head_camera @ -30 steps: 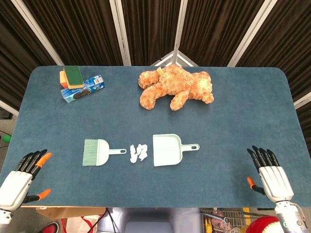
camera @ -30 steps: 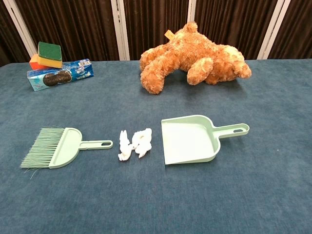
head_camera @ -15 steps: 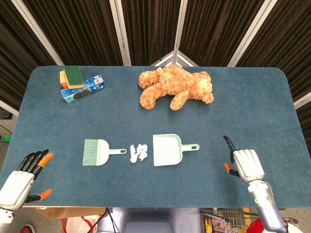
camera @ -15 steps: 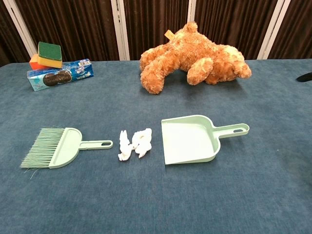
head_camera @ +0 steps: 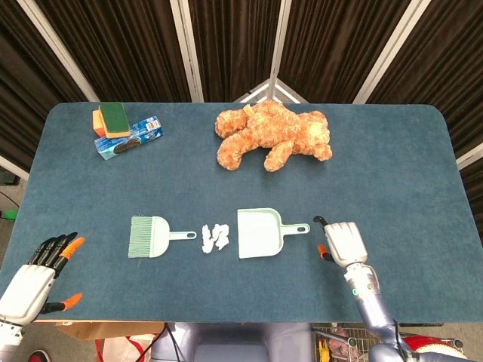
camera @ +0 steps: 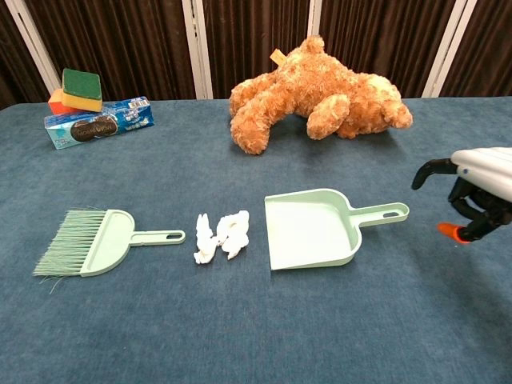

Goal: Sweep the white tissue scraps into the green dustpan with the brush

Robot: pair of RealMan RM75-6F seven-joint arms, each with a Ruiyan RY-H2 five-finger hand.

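Dark curtains hang behind a blue table [head_camera: 75, 188] where the green dustpan [head_camera: 259, 233] lies near the front edge's middle, the white tissue scraps [head_camera: 213, 237] just beside its mouth and the brush [head_camera: 151, 237] beyond them. Just beside the dustpan's handle, the right hand [head_camera: 342, 243] hovers empty with its fingers curled downward, while the left hand [head_camera: 34, 275] sits off the front left corner, fingers spread and holding nothing.

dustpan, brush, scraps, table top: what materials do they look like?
Dustpan: pale green, smooth moulded body with a slotted handle, likely plastic.
Brush: same pale green back, probably plastic; fine splayed green bristles, apparently synthetic.
Scraps: white, crumpled, matte, soft-edged, consistent with tissue paper.
Table: blue, matte, fuzzy texture, looks like felt or short-pile cloth.
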